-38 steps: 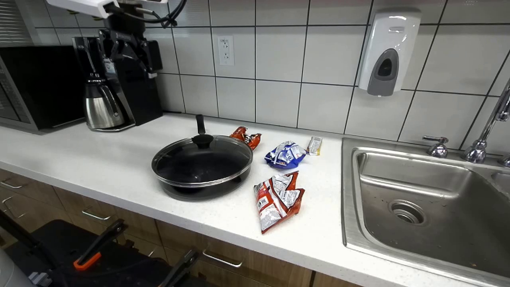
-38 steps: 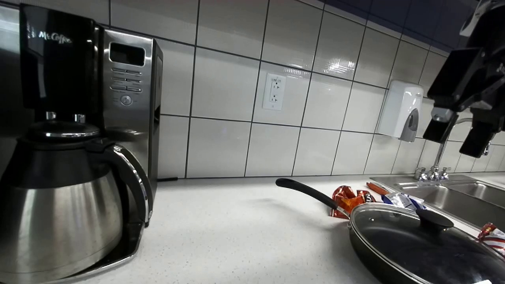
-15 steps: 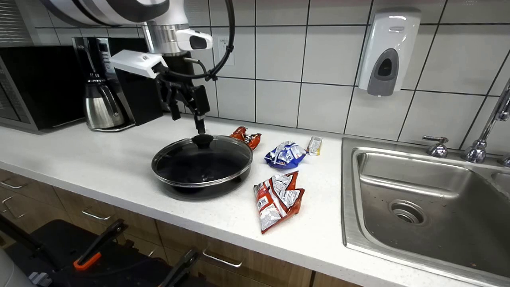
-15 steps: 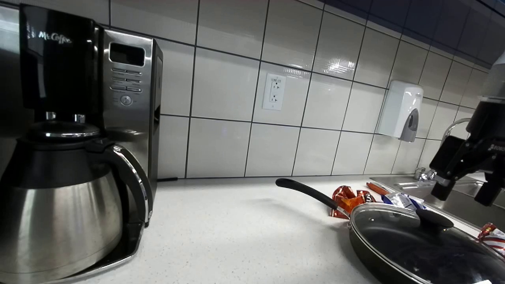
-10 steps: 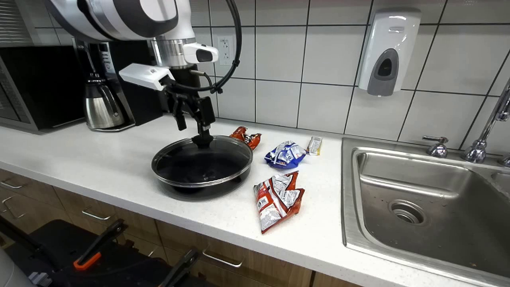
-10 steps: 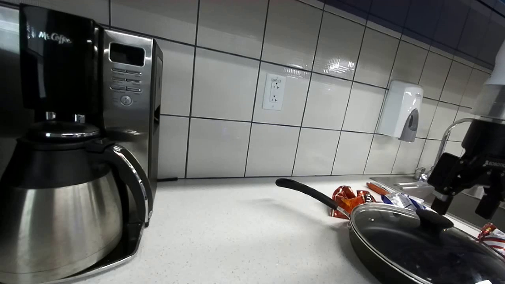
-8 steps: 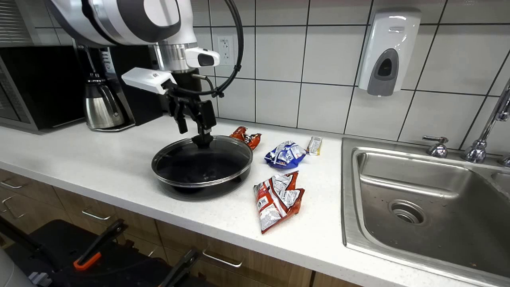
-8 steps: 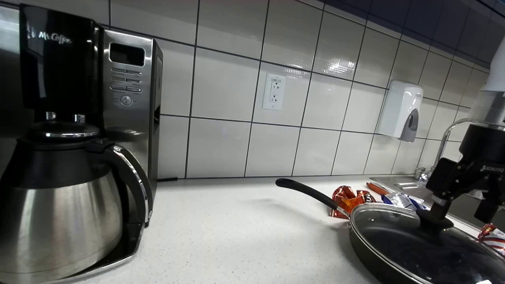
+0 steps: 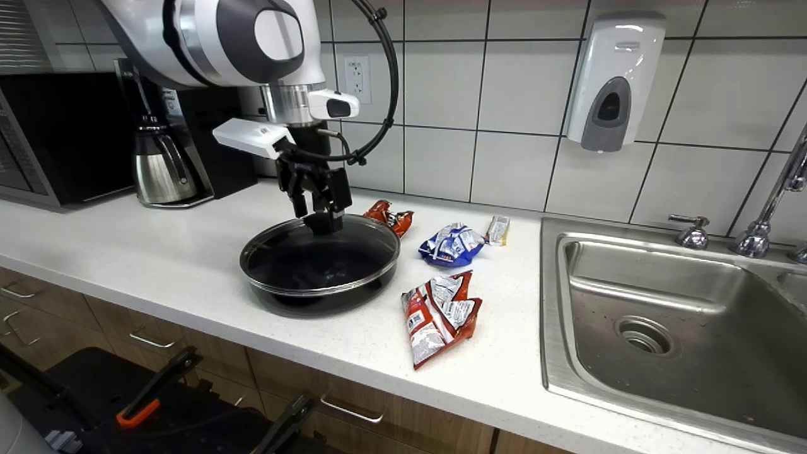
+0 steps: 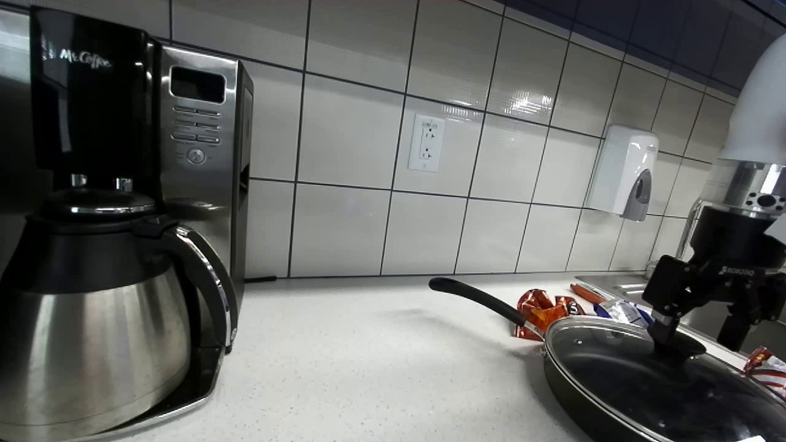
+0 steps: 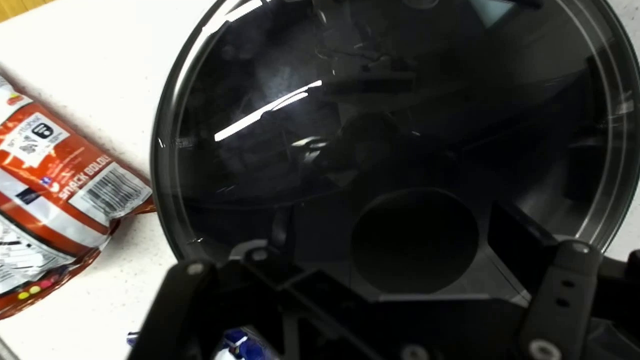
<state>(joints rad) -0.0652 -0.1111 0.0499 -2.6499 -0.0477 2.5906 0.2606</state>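
Lid [image 9: 315,263] of see-through glass rests on a black frying pan [image 9: 315,305] on the white table [image 9: 189,246], its round knob [image 11: 415,241] lying between the wide-spread jaws of the end effector [image 10: 697,336], gaps showing to either side in the wrist view. An orange-red snack bag [image 9: 391,219] sits just beside the pan, with a crumpled blue bag [image 9: 452,246] and a red-and-silver bag [image 9: 441,318] close by; a steel sink [image 9: 551,315] lies past them, a coffee maker [image 10: 196,135] on the pan's opposite side.

A metal-rimmed glass lid [image 9: 315,265] with a black knob [image 11: 415,240] sits flat on a black frying pan [image 9: 325,304], toward the front edge [image 9: 353,372] of the countertop [image 9: 189,243].
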